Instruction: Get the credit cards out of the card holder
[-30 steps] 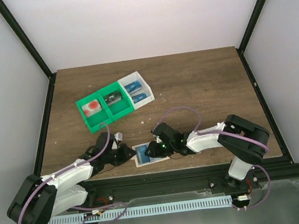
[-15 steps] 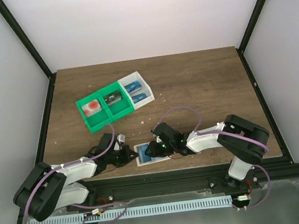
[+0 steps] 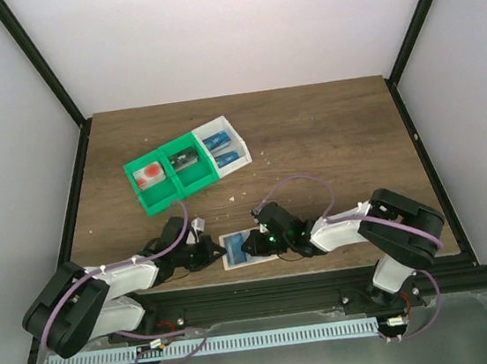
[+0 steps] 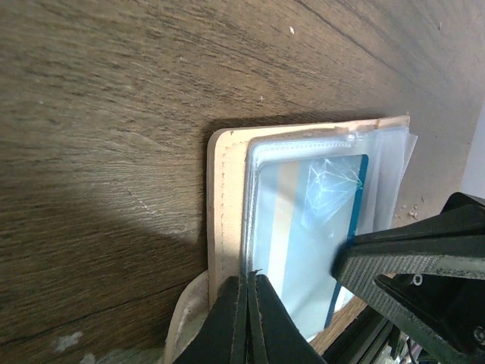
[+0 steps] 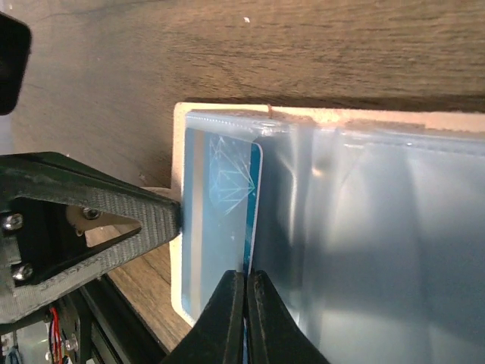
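The card holder (image 3: 235, 250) lies open near the table's front edge, tan-edged (image 4: 224, 205) with clear plastic sleeves (image 5: 364, 227). A blue credit card (image 4: 322, 220) sits in the sleeve nearest the tan edge; it also shows in the right wrist view (image 5: 220, 212). My left gripper (image 3: 211, 253) is at the holder's left edge, shut (image 4: 248, 279) on the sleeve's rim beside the tan border. From the right, my right gripper (image 3: 250, 247) reaches in, shut (image 5: 246, 279) on the long edge of the credit card.
A green bin (image 3: 150, 202) holds a red-orange item (image 3: 149, 176) and a dark item (image 3: 185, 160). The white bin (image 3: 233, 135) beside it holds two blue cards (image 3: 215, 140). Black frame posts stand at the table's back corners.
My right gripper has closed on the card's edge and shifted slightly right. The left arm drew in lower along the front edge, its jaws closing on the holder's rim.
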Robot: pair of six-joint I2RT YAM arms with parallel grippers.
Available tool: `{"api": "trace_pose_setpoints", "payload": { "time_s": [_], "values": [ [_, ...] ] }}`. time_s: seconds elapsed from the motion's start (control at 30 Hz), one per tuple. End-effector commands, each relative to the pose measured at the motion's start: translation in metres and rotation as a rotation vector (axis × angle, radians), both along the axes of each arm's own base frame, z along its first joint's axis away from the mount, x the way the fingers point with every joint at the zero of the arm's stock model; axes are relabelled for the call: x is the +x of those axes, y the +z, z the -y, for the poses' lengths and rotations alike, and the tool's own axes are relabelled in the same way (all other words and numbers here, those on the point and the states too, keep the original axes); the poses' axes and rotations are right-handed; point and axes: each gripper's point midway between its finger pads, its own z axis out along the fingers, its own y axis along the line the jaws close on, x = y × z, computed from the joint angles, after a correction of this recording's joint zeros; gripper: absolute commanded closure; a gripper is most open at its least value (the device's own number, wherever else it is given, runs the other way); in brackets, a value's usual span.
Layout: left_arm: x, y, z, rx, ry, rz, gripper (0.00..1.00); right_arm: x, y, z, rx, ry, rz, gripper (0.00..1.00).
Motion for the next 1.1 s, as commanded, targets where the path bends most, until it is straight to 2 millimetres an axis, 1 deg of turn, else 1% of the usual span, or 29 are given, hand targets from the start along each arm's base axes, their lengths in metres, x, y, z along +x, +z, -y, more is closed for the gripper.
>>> {"api": "trace_pose_setpoints", "payload": {
  "time_s": [0.0,0.13,0.27,0.37,0.77,1.07],
  "values": [
    [-0.017,-0.035,-0.022,0.142,0.013,-0.072,0.98,-0.001,0.004,0.003,0.009,0.000,0.032,1.00],
    [-0.018,-0.041,-0.025,0.168,0.009,-0.081,0.97,-0.002,0.006,0.007,0.012,-0.002,0.047,1.00],
    [-0.019,-0.045,-0.027,0.182,0.014,-0.091,0.96,-0.001,0.004,0.014,0.008,-0.014,0.055,1.00],
    [-0.019,-0.046,-0.027,0.186,0.013,-0.094,0.95,0.001,0.001,0.019,0.006,-0.016,0.050,0.99],
    [-0.017,-0.046,-0.028,0.200,0.016,-0.089,0.96,0.001,0.004,0.031,0.041,-0.017,0.032,0.99],
    [-0.017,-0.045,-0.026,0.182,0.016,-0.088,0.96,-0.002,0.005,0.032,0.081,-0.009,0.004,0.98]
  ]
}}
